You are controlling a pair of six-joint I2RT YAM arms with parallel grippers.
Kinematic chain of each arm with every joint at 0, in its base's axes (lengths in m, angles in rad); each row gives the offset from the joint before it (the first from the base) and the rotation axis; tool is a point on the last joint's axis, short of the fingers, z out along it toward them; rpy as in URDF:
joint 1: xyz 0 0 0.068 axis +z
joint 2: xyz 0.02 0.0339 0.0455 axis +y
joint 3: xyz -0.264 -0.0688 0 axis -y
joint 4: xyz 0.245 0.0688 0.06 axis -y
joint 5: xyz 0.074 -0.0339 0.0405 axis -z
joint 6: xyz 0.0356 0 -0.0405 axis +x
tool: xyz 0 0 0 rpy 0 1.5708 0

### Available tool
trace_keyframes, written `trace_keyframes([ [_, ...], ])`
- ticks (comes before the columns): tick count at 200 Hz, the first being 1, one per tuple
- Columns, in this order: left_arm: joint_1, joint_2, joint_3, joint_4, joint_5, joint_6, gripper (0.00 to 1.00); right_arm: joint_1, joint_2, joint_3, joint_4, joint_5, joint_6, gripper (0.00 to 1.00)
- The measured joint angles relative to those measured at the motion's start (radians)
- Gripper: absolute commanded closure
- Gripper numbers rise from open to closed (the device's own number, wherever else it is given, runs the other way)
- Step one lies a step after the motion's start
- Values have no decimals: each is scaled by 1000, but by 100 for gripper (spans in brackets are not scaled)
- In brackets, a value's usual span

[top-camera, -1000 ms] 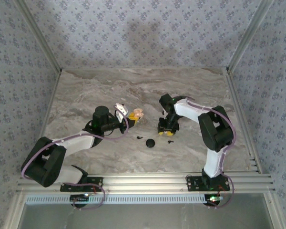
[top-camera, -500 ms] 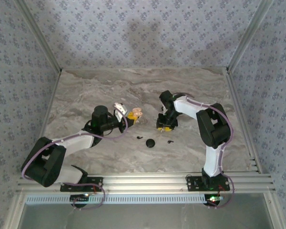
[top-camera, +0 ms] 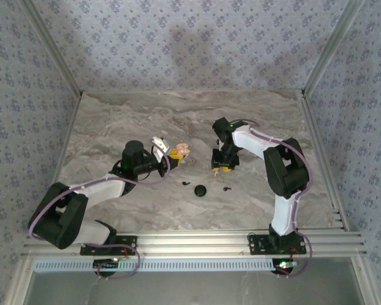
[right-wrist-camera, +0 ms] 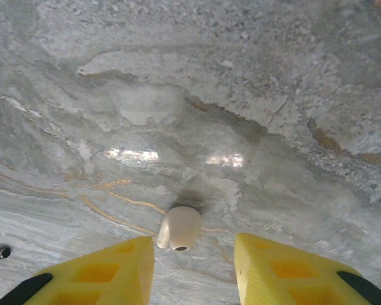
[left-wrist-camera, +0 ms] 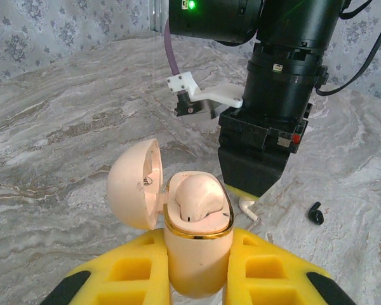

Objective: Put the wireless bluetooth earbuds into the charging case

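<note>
The cream charging case (left-wrist-camera: 197, 254) stands upright with its lid (left-wrist-camera: 134, 184) swung open to the left, and my left gripper (left-wrist-camera: 197, 248) is shut on its body. One cream earbud (left-wrist-camera: 200, 197) sits in the case. In the top view the case (top-camera: 183, 150) is left of centre, at the tip of the left gripper (top-camera: 173, 154). The second cream earbud (right-wrist-camera: 180, 227) lies on the marble between the yellow fingers of my right gripper (right-wrist-camera: 193, 257), which is open and points straight down (top-camera: 222, 166). Its white stem (left-wrist-camera: 247, 208) shows under the right wrist.
A round black puck (top-camera: 200, 190) lies near the table's middle front. Two tiny black stemmed pieces (top-camera: 186, 184) (top-camera: 227, 189) lie on either side of it; one (left-wrist-camera: 314, 213) shows right of the case. Metal rails edge the marble table (top-camera: 114, 121).
The right gripper has shifted slightly back and now hangs straight over the cream earbud. The left arm and the case have not moved.
</note>
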Motion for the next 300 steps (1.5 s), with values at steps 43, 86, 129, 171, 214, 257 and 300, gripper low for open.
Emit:
trace_keyframes([
  [43, 0, 10, 0, 1, 3, -2, 89, 0, 20, 8, 2, -2, 6, 64],
  [86, 0, 21, 0, 8, 3, -2, 89, 6, 49, 10, 9, -10, 6, 68],
  [129, 0, 20, 0, 8, 3, -2, 89, 10, 62, 14, 23, -13, 6, 73],
  [171, 0, 20, 0, 8, 3, -2, 89, 10, 70, 23, 12, -8, 5, 79],
  [214, 0, 21, 0, 8, 3, 0, 89, 10, 37, -18, 54, -4, 8, 81],
  [257, -17, 58, 8, 8, 3, 3, 89, 18, -111, -156, 227, 35, 29, 83],
  [300, -56, 125, 61, 11, 26, 2, 89, 58, -338, -206, 330, 143, 11, 83],
])
